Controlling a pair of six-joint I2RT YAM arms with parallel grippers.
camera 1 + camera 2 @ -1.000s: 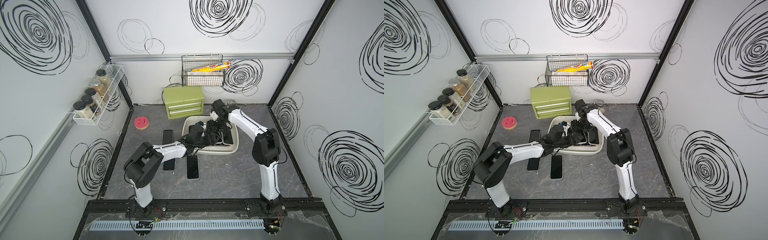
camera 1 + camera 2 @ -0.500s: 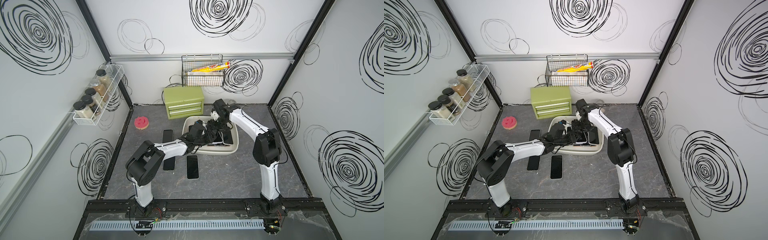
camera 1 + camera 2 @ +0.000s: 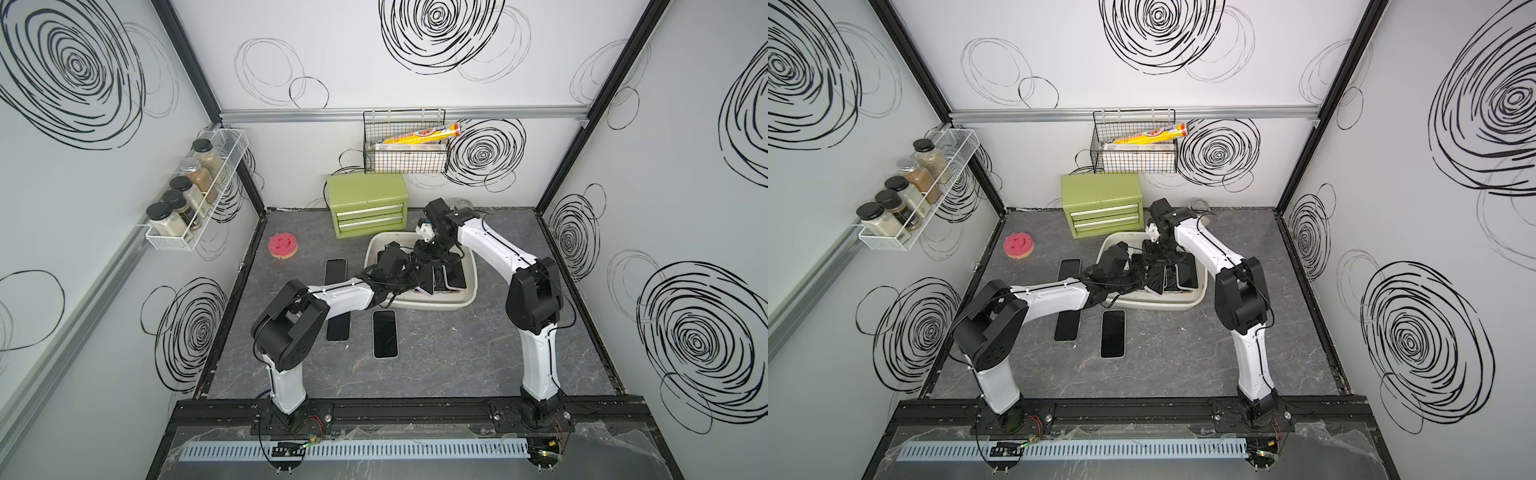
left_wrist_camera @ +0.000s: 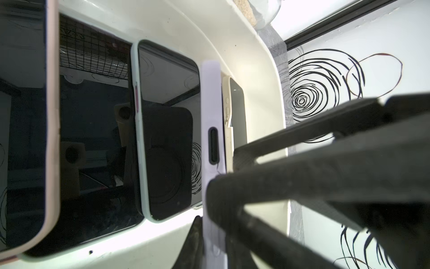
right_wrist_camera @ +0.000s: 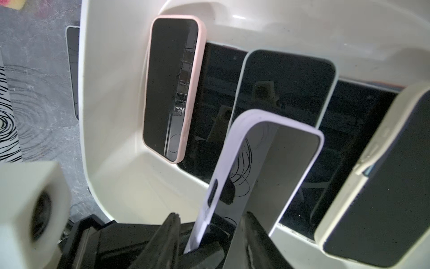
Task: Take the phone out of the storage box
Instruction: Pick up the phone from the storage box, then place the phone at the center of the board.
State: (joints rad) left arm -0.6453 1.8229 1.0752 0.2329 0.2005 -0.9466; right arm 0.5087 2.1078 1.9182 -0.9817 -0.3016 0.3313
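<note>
Saw left gripper [image 3: 415, 277] clamped on lavender phone [image 5: 263, 172], tipped up inside storage box [image 3: 432, 305], not out yet. Right gripper [image 3: 429, 264]: couldn't tell. Counted 3 phones [image 3: 385, 333] outside.

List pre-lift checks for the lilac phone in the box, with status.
1. Left gripper shut on lilac phone: ok.
2. Phone tipped up on edge: ok.
3. Right gripper clear of it: cannot tell; its fingers crowd the phone.
4. Cream phone beside it not touching: cannot tell.
5. Box sits flat on table: ok.
6. Bare table in front of box for set-down: ok.
</note>
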